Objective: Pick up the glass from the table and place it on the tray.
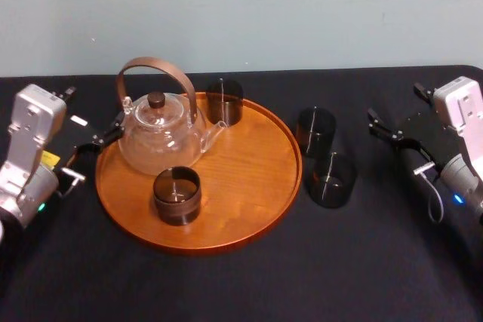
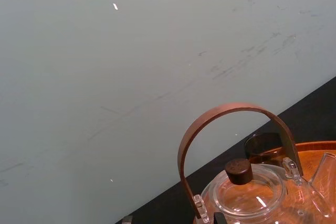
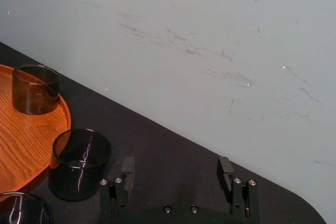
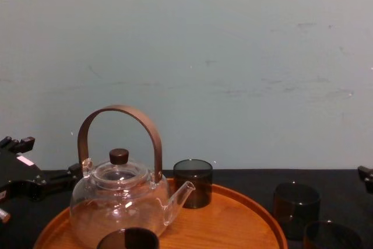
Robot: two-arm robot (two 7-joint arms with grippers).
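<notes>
Right of the tray, on the table, the far glass stands near my wide-open right hand. It looks light, slick and brittle, so I should pinch gently across its walls. My left hand, spread, idles by the teapot.

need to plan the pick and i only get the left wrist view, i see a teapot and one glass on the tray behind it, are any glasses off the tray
Observer: Yes, two. The far glass and the near glass stand close together on the table, just right of the tray.
Operator: which arm is closer to them
Observer: The right gripper, open, is just to their right and touches neither. The left gripper is across the tray, beside the teapot.
</notes>
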